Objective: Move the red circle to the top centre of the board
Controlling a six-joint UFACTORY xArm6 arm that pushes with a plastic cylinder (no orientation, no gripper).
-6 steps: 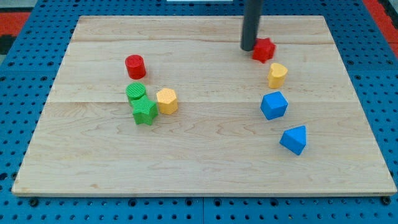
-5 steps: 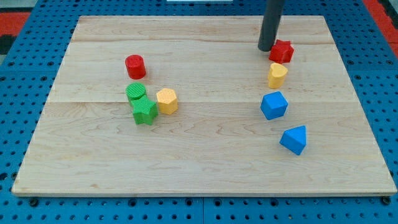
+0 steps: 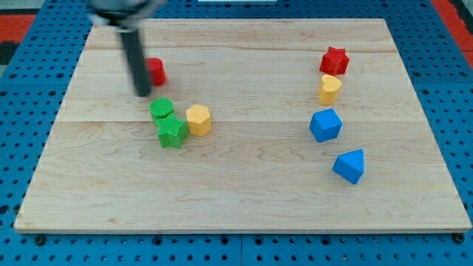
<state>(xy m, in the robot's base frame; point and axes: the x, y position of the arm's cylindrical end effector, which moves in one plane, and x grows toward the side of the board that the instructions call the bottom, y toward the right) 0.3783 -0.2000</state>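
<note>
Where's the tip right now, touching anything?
My tip: no gripper, holding nothing; at the red circle's lower-left edge, just above the green blocks. Motion blur hides contact.

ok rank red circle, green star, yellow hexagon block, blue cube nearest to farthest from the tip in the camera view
From my tip:
1. red circle, right beside the rod
2. green star, below, to the view's right
3. yellow hexagon block, further right
4. blue cube, far right

Red circle (image 3: 156,71), upright, upper left, partly behind rod.
</note>
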